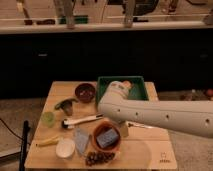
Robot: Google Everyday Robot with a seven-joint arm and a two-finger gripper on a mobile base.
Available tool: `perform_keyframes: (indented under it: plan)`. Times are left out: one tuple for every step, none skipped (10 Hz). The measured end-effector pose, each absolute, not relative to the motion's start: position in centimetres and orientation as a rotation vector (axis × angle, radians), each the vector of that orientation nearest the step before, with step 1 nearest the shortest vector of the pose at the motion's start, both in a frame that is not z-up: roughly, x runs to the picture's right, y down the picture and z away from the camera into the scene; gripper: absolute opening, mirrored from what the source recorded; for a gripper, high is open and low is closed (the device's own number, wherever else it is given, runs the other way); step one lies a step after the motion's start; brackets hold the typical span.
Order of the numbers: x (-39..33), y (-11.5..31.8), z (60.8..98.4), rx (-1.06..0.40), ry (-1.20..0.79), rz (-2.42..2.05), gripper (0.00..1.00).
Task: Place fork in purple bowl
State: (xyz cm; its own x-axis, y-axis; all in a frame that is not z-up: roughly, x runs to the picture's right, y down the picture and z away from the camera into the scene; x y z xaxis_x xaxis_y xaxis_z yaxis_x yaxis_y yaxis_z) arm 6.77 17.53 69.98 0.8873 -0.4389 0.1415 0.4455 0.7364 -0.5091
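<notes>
The purple bowl (85,92) stands at the back left of the wooden table (150,155), left of a green tray. A thin silvery fork (141,125) lies on the table just under my white arm, right of the orange bowl (106,137). My gripper (123,130) hangs well above the table under the arm's elbow, between the orange bowl and the fork, close to the fork's left end. The arm hides most of it.
A green tray (107,82) stands at the back centre, partly behind the arm. A white-handled tool (80,120), a small green cup (47,118), a white cup (65,148), a yellow piece (47,141) and dark grapes (97,158) lie on the left and front. The orange bowl holds a grey-blue sponge.
</notes>
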Motion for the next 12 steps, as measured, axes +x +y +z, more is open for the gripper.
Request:
perform_keyframes:
  plan:
    - [7.3,17.7,70.5,-0.578,-0.012,-0.462,0.8]
    - [8.6,18.4,71.4,-0.605,0.011,-0.382,0.8]
    - [9.8,19.0,72.2,-0.621,0.032,-0.315,0.8]
    - [11.2,19.7,73.1,-0.637,0.058,-0.241,0.8]
    - [12.4,20.3,74.0,-0.646,0.074,-0.172,0.8]
    - [12.6,20.5,74.4,-0.651,0.074,-0.148,0.8]
    - [12.8,20.5,75.1,-0.652,0.071,-0.132,0.8]
    - [13.4,20.5,75.8,-0.644,0.061,-0.11,0.8]
    - [13.9,20.4,76.3,-0.638,0.049,-0.094,0.8]
    - [14.4,20.4,76.9,-0.632,0.034,-0.077,0.8]
    - [14.9,20.4,77.5,-0.624,0.017,-0.062,0.8]
    - [15.5,20.4,78.2,-0.62,-0.005,-0.05,0.8]
